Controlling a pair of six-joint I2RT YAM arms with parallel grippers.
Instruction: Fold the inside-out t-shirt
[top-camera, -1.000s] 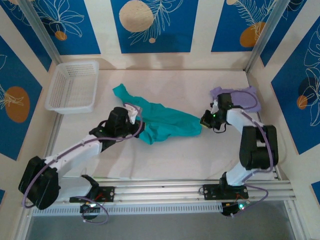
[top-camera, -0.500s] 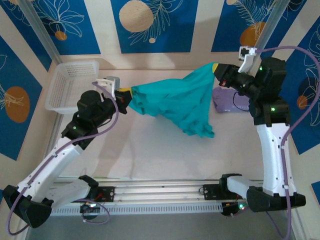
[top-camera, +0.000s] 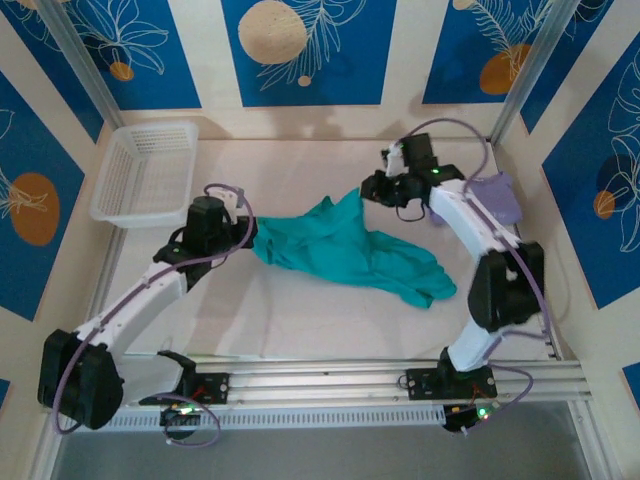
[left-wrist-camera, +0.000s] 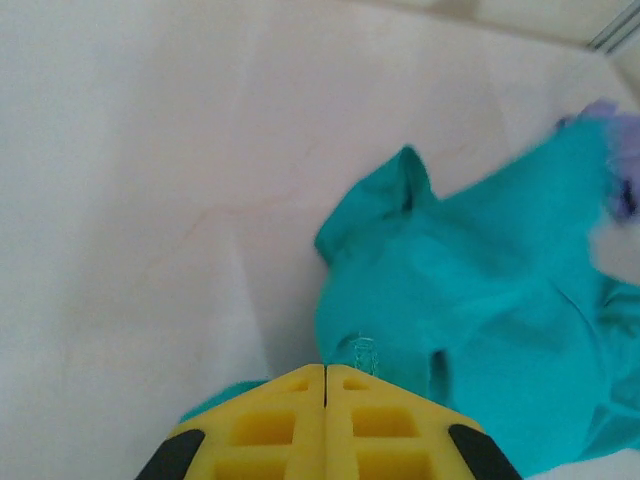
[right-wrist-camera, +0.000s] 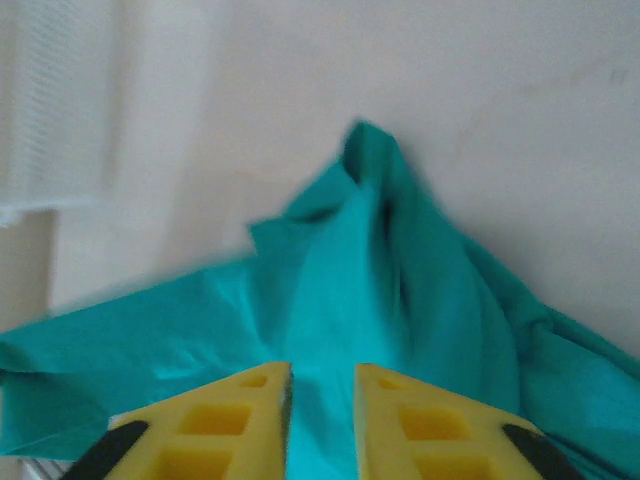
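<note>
The inside-out t-shirt (top-camera: 350, 250) is teal and lies crumpled and stretched across the middle of the table. Its left end reaches my left gripper (top-camera: 247, 232), and a raised peak sits just in front of my right gripper (top-camera: 368, 190). In the left wrist view my left gripper (left-wrist-camera: 325, 368) is shut, with the t-shirt (left-wrist-camera: 480, 290) pinched at its tips and spreading away to the right. In the right wrist view my right gripper (right-wrist-camera: 322, 370) has its jaws apart, and the t-shirt (right-wrist-camera: 380, 290) lies loose below and beyond the gap.
A white mesh basket (top-camera: 145, 172) stands at the back left. A folded pale lavender shirt (top-camera: 500, 195) lies at the back right, behind the right arm. A metal rail (top-camera: 380, 380) runs along the table's near edge.
Half a second ago both grippers held the t-shirt stretched in the air. Now it is down on the table, both arms are lower, and the right jaws have parted.
</note>
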